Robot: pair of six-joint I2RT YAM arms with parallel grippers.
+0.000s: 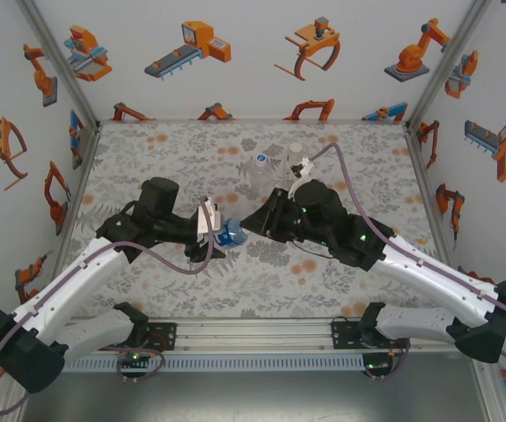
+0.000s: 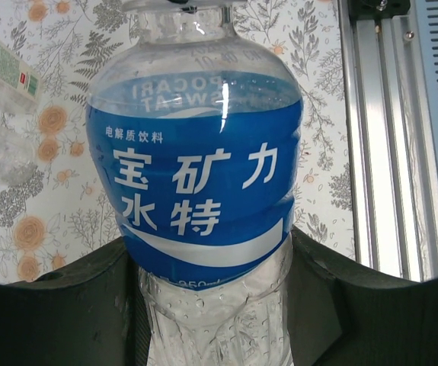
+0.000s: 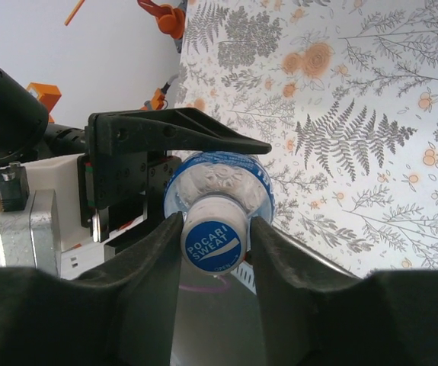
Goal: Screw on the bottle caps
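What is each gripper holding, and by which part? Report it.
The left gripper holds the blue-label bottle by its lower body, below the label. The right gripper is shut on that bottle's cap.

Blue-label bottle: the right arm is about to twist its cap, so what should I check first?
1. Left gripper shut on blue-label bottle: ok.
2. Cap sitting on the bottle's neck: ok.
3. Right gripper shut on Cap, one finger each side: ok.
4. Cap square on its threads: cannot tell.
5. The other bottles stand apart, farther back on the table: ok.
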